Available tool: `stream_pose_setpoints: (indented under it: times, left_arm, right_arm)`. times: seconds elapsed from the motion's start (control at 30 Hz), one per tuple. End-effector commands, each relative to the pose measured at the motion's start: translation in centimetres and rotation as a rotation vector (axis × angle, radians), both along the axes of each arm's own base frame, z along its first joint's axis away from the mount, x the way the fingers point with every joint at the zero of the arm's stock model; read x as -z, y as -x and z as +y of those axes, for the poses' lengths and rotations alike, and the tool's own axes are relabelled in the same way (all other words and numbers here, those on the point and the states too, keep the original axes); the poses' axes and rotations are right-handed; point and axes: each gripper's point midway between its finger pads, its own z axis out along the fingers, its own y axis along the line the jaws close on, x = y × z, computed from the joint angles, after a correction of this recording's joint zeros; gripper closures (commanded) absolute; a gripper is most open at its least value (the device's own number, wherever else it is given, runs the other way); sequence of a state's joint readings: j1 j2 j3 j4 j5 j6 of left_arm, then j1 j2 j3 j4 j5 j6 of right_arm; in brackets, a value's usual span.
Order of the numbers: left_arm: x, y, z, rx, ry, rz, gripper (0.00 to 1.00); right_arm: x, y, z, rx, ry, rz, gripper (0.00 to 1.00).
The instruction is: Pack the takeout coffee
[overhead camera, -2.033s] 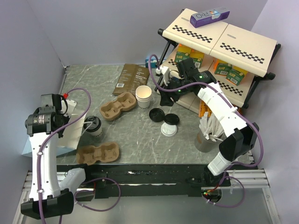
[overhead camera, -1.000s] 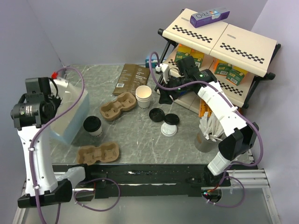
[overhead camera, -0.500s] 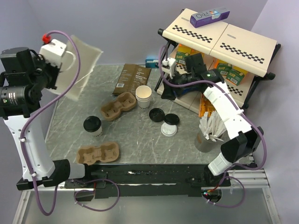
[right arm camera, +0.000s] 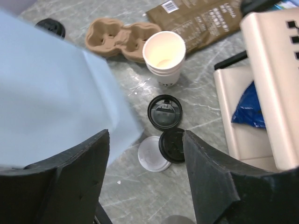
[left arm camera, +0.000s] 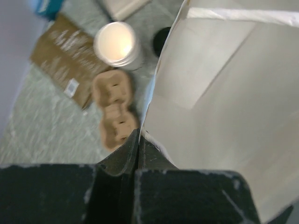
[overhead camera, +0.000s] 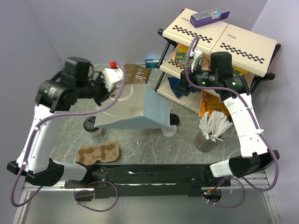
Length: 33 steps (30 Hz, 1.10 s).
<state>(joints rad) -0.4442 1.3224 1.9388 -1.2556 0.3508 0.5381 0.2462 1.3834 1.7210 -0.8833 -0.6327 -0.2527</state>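
Observation:
The takeout coffee, a white cup with a black lid (overhead camera: pixel 93 129), stands at the table's left, half hidden under a pale paper bag (overhead camera: pixel 140 109). In the right wrist view only its lid (right arm camera: pixel 50 28) peeks past the bag (right arm camera: pixel 51 93). My left gripper (overhead camera: pixel 120 86) is shut on the bag's upper edge and holds it in the air over the table's middle. The pinch is plain in the left wrist view, gripper (left arm camera: pixel 139 140) on bag (left arm camera: pixel 224 107). My right gripper (overhead camera: pixel 181 87) hangs open and holds nothing, high beside the shelf, above loose lids (right arm camera: pixel 145 140).
An open white cup (right arm camera: pixel 163 56), a brown pulp carrier (right arm camera: pixel 119 36) and a dark coffee pouch (right arm camera: pixel 201 18) lie at the back. Two black lids (right arm camera: pixel 164 112) and a white lid (right arm camera: pixel 152 154) lie loose. Another carrier (overhead camera: pixel 99 153) sits front left. A stick holder (overhead camera: pixel 209 133) and shelf (overhead camera: pixel 219 37) stand right.
My left arm has swung the bag from the far left up and across to the table's middle. My right arm has lifted back toward the shelf, and its jaws have widened.

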Motion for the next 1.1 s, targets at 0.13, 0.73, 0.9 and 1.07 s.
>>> stream_pose_setpoints:
  times: [0.13, 0.73, 0.9, 1.07]
  left_arm:
    - [5.9, 2.7, -5.0, 0.248, -0.175, 0.064, 0.99]
    - [9.8, 2.4, -8.0, 0.263, -0.202, 0.180, 0.99]
    - [9.8, 2.4, -7.6, 0.240, -0.203, 0.176, 0.99]
    - [9.3, 2.5, -7.3, 0.229, -0.196, 0.153, 0.99]
  right_arm:
    - [-0.3, 2.0, -0.8, -0.011, -0.022, -0.010, 0.26]
    - [-2.0, 10.8, 5.1, -0.550, 0.114, -0.284, 0.25]
    - [-1.3, 10.6, 5.8, -0.585, 0.214, -0.356, 0.26]
    - [-0.1, 11.2, 7.3, -0.659, 0.275, -0.378, 0.28]
